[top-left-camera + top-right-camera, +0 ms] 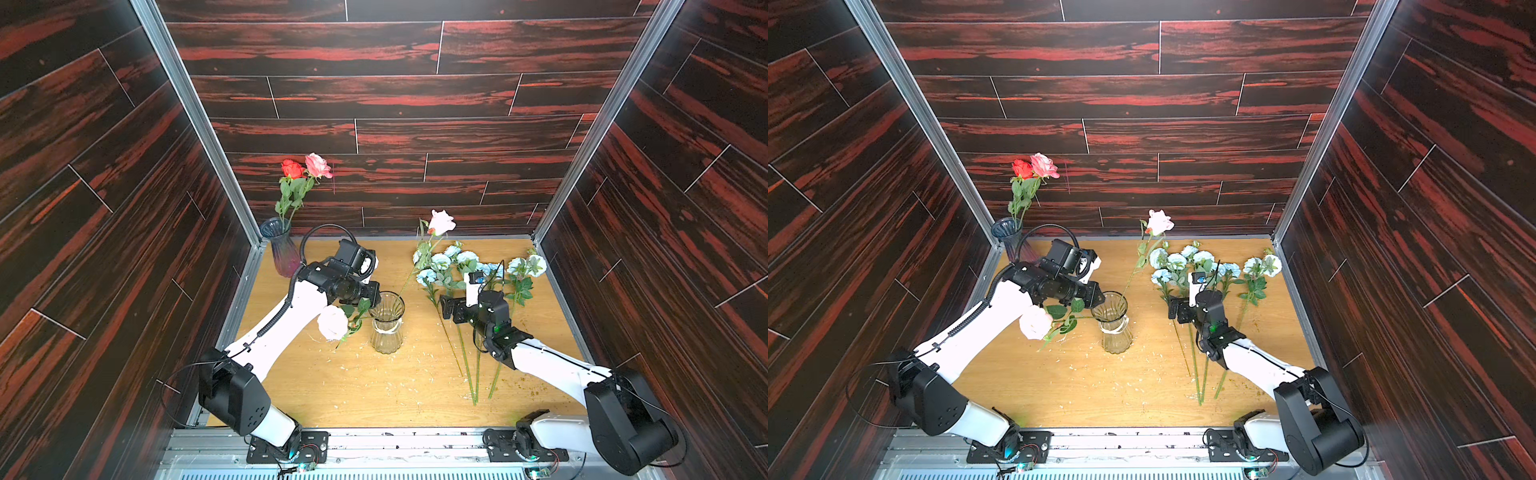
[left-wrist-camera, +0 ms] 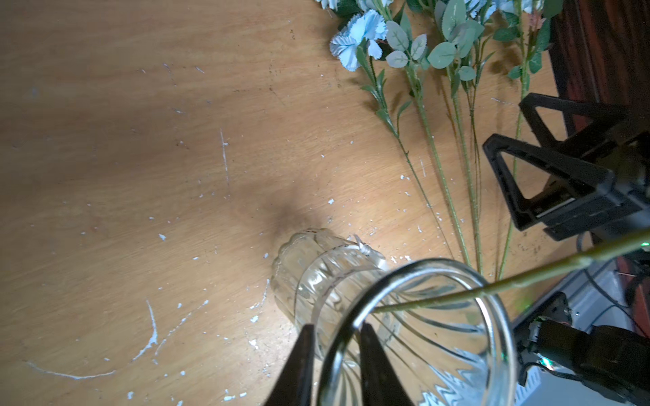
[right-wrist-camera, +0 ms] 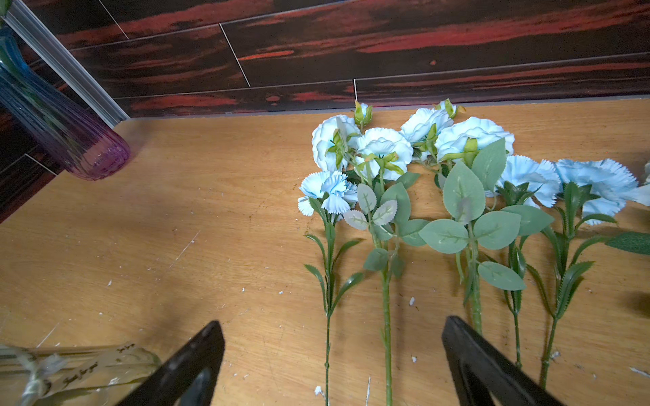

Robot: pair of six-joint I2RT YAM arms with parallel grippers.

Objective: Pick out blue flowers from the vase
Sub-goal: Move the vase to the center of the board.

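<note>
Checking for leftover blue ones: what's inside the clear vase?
Two green stems lean in the clear vase; the blue flowers lie outside it. The left hand covers part of its rim.

readable text: none | clear vase (image 3: 88, 376): faint dark script, too blurred

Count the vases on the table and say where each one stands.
2. A clear glass vase stands near the middle of the table; a blue-purple vase stands in the far left corner, holding a red rose and a pink rose. None seems hidden.
</note>
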